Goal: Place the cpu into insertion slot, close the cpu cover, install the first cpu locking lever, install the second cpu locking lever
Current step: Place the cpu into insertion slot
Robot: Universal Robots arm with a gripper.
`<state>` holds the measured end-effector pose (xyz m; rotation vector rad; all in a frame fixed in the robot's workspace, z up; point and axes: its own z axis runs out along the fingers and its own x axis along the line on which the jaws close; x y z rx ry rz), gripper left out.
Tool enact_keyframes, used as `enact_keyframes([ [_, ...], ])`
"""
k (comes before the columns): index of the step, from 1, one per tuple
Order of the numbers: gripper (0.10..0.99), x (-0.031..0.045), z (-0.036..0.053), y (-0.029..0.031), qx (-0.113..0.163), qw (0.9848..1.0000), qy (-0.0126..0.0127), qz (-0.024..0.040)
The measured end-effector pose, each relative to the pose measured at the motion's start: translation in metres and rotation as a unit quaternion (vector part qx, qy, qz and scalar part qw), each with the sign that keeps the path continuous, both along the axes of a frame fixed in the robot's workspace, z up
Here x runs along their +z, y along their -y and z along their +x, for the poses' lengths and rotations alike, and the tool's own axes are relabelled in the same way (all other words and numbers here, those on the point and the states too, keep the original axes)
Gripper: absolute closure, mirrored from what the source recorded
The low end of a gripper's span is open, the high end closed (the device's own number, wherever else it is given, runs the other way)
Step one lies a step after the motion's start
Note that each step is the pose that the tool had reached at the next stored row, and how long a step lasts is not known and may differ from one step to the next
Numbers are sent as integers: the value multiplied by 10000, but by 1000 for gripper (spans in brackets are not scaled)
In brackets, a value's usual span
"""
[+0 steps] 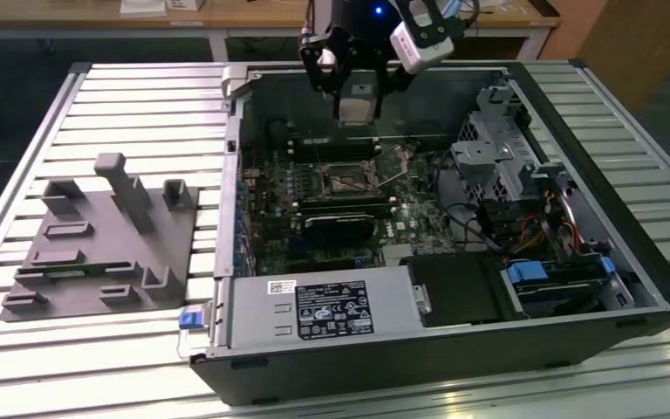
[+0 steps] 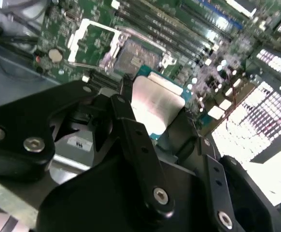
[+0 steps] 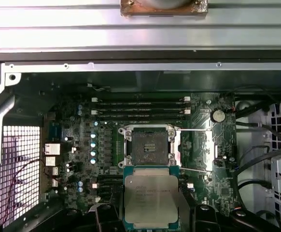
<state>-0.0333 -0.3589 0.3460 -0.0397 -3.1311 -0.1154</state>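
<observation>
**Item:** gripper (image 1: 356, 85), upper centre of the exterior view. We are logging its fingers (image 2: 131, 130) as clamping the cpu (image 3: 151, 200) by two opposite edges, with the silvery face showing.

**Item:** insertion slot (image 3: 147, 150), mid-frame in the exterior view on the green motherboard (image 3: 82, 159), lying uncovered and unfilled.

**Relation:** we are noting the cpu hanging above the board, apart from it. The slot is sitting just past the chip's edge on the side of the memory slots (image 3: 138, 108), and the edges of chip and slot are running parallel.

**Item:** computer case (image 1: 452, 349), resting on the slatted desk (image 1: 137, 96).
</observation>
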Motion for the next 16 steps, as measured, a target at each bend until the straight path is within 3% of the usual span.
enact_keyframes([
  [7,549,-13,1,0,1,10000,1,-12],
  [16,549,-141,6,-26,1,10000,1,-13],
])
